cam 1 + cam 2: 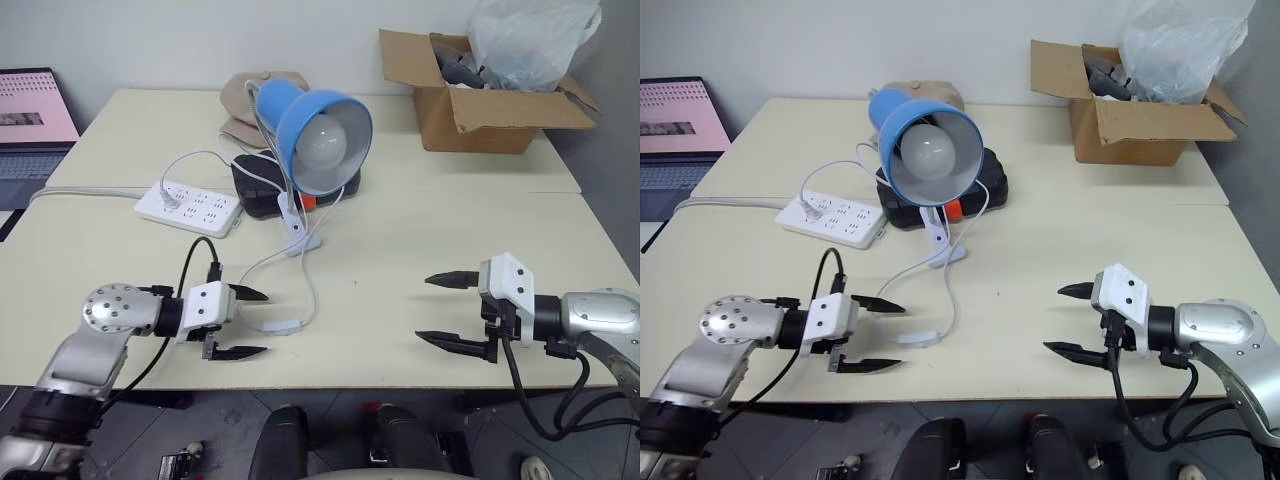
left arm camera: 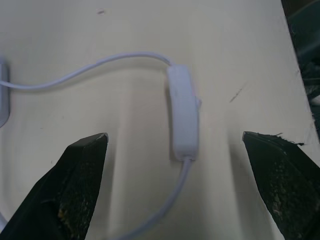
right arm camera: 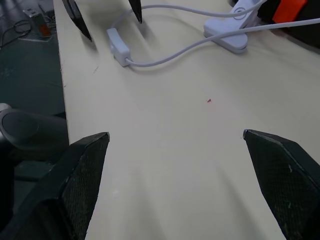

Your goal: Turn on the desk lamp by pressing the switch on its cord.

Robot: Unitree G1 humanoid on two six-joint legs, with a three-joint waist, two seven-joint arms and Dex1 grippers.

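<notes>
The switch (image 1: 285, 325) lies flat on the table (image 1: 420, 240), near the front edge, well in front of the lamp (image 1: 318, 135), whose bulb looks unlit. The cord (image 1: 312, 290) loops from the switch back to the lamp's white clip base (image 1: 298, 238).

The left gripper (image 1: 248, 323) has its fingers wide apart and holds nothing. It points at the switch from just beside it, and in the left wrist view the switch (image 2: 182, 120) sits between the two fingertips and slightly ahead of them, not touching either. The right gripper (image 1: 442, 311) is also wide apart and empty, well to the far side of the switch and hovering over bare table.

Press not done yet.

Risks from here, as a judgement:
- The switch is light and loose on a smooth top, so a sideways nudge from one fingertip would probably slide it instead of clicking it.
- Closing on the narrow body may squeeze the sides and miss the button; I can't tell which face the button is on.
- Dragging the cord could tug the clip base and shift or tip the lamp.
- The switch is close to the table edge, so a push that way could send it off.
</notes>
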